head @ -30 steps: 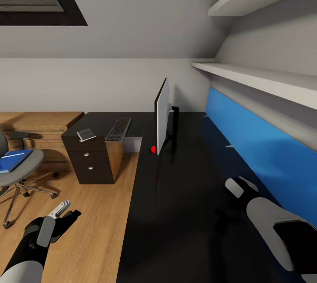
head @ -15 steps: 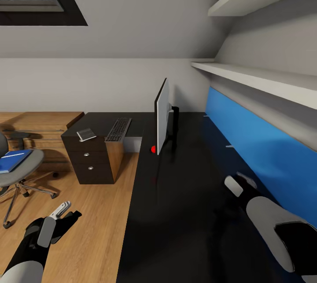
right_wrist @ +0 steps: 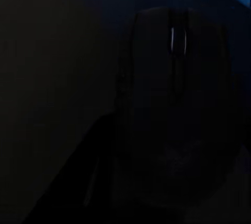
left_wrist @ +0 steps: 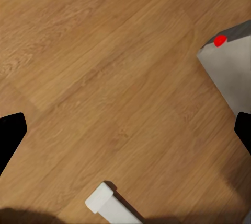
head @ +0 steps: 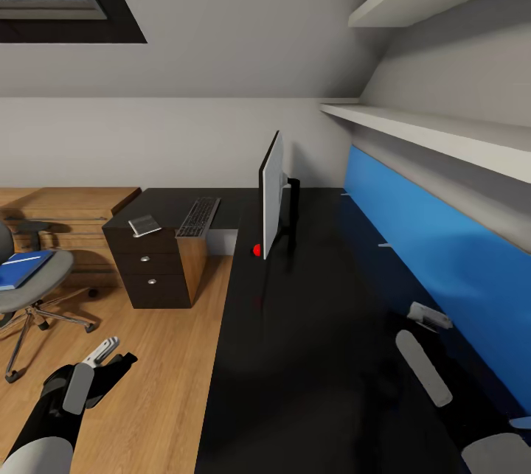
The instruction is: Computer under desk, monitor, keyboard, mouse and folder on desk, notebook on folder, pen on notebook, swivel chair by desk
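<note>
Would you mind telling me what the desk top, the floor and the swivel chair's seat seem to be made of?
The desk top looks like a smooth black laminate or lacquer with a slight sheen: it faintly mirrors the monitor. The floor looks like light wood planks, showing grain and seams. The swivel chair seat looks like matte grey fabric, though the render leaves that open.
</note>
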`<state>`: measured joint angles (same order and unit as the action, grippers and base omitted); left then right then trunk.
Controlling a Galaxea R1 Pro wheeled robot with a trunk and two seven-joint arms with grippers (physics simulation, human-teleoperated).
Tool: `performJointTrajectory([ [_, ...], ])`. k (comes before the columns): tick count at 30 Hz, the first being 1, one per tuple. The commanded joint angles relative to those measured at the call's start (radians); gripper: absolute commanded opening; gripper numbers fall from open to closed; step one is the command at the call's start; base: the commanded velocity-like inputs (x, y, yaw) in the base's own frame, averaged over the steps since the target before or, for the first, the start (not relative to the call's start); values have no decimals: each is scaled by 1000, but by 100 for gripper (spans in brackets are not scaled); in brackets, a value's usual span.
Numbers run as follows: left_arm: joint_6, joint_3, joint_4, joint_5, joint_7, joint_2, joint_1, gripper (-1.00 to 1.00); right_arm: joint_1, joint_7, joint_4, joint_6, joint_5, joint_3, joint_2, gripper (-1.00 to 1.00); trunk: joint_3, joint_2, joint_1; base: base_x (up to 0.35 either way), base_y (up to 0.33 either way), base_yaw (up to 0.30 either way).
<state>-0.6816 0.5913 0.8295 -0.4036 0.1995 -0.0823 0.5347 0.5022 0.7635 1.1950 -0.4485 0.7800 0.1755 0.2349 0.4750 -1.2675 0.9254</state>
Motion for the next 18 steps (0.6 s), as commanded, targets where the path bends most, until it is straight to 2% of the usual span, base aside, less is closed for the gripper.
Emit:
performJointTrajectory([
  [1,-4,1,1,-11,8,1,1,100,-26,49,67,-9,14,4,3,-100,1,-1,0,0,0,0],
  [3,-4,1,2,-11,8,1,1,100,-50,73,108,-28,21,5,4,-100,1,-1,0,0,0,0],
  [8,-4,-3,2,-11,8,2,1,100,-72,84,134,-60,26,9,3,-100,1,-1,0,0,0,0],
  [13,-5,-12,2,-11,6,2,1,100,-89,84,154,-58,26,52,1,-100,1,-1,0,0,0,0],
  [18,-6,-13,2,-11,6,1,1,100,-91,87,160,-57,25,63,-23,-100,1,-1,0,0,0,0],
])
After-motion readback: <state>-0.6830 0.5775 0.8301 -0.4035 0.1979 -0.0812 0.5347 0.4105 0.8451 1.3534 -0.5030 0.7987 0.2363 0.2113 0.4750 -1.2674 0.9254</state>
